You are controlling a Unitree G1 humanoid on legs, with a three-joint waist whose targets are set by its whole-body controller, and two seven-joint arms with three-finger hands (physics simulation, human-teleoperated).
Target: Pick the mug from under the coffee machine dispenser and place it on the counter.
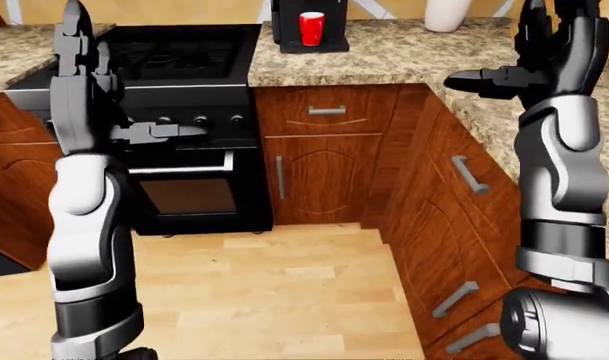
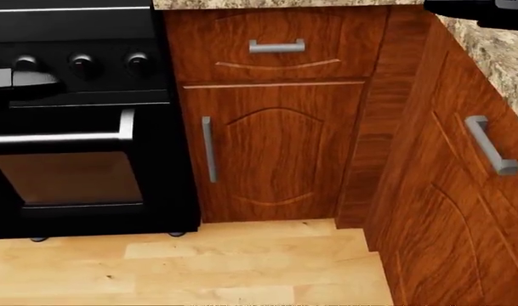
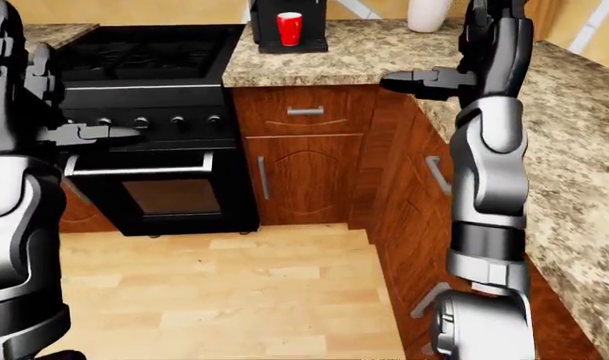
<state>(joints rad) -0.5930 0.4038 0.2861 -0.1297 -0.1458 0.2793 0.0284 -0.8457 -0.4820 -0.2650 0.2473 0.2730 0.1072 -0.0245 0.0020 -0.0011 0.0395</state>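
Note:
A red mug (image 1: 311, 28) stands under the dispenser of a black coffee machine (image 1: 284, 16) at the top of the left-eye view, on the speckled granite counter (image 1: 384, 56). Both hands are raised, far short of the mug. My left hand (image 1: 124, 75) is open over the stove side, fingers (image 1: 76, 37) pointing up and thumb out to the right. My right hand (image 1: 499, 41) is open above the counter's corner, to the right of the mug and apart from it. In the head view only the two thumbs show, at the left edge (image 2: 12, 78) and the top right (image 2: 484, 9).
A black stove with oven (image 1: 189, 67) stands left of the coffee machine. Wooden cabinets with metal handles (image 2: 275, 46) run under the counter, which turns a corner and continues down the right side (image 3: 584, 150). A white vase (image 1: 446, 13) stands at the top. Wooden floor (image 1: 264, 285) lies below.

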